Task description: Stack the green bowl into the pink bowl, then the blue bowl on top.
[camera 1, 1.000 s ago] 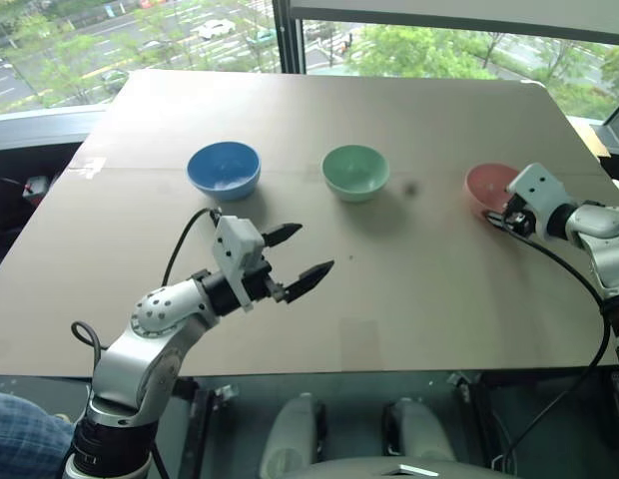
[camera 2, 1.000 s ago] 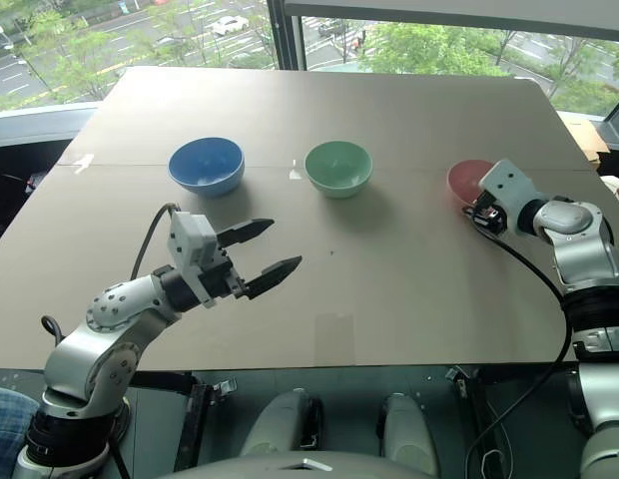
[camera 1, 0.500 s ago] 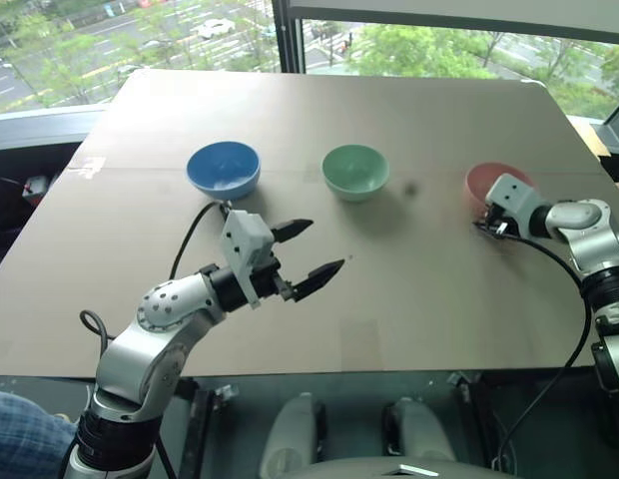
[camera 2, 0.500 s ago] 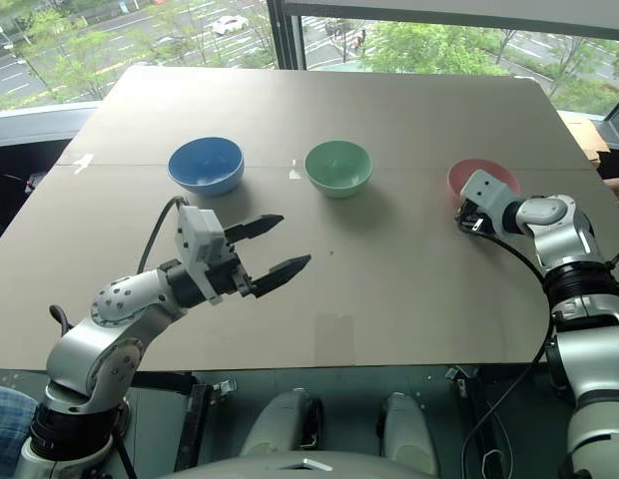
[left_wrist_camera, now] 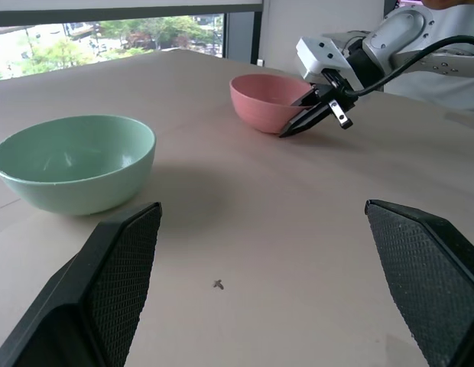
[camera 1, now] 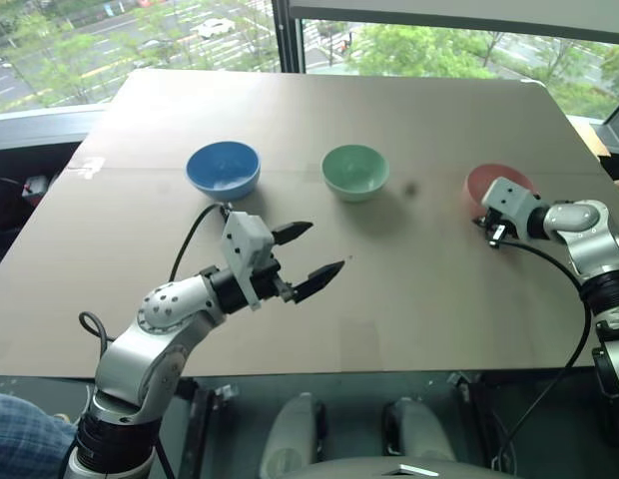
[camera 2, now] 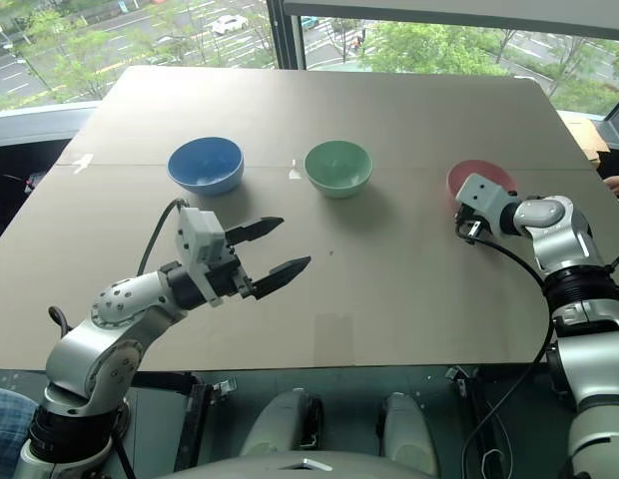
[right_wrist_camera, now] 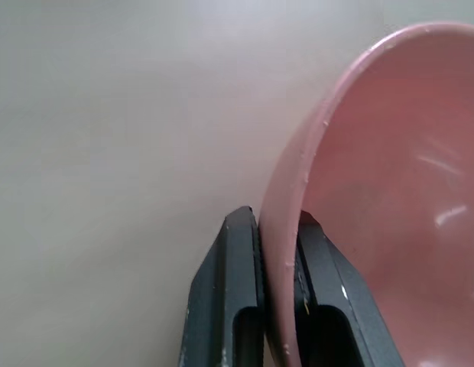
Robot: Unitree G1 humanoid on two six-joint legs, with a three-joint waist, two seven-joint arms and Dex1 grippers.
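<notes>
Pinching the pink bowl (right_wrist_camera: 352, 191) by its rim, your right gripper (right_wrist_camera: 277, 252) has one finger inside and one outside. Your left gripper (camera 1: 308, 253) hangs wide and empty. Nothing is stacked yet. From it, the green bowl (camera 1: 355, 171) sits at one o'clock, the blue bowl (camera 1: 224, 168) at eleven.

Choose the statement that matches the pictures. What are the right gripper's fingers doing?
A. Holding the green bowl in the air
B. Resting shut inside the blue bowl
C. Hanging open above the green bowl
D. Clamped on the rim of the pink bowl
D: in the right wrist view the right gripper has one finger outside and one inside the wall of the pink bowl, closed on its rim.
</notes>
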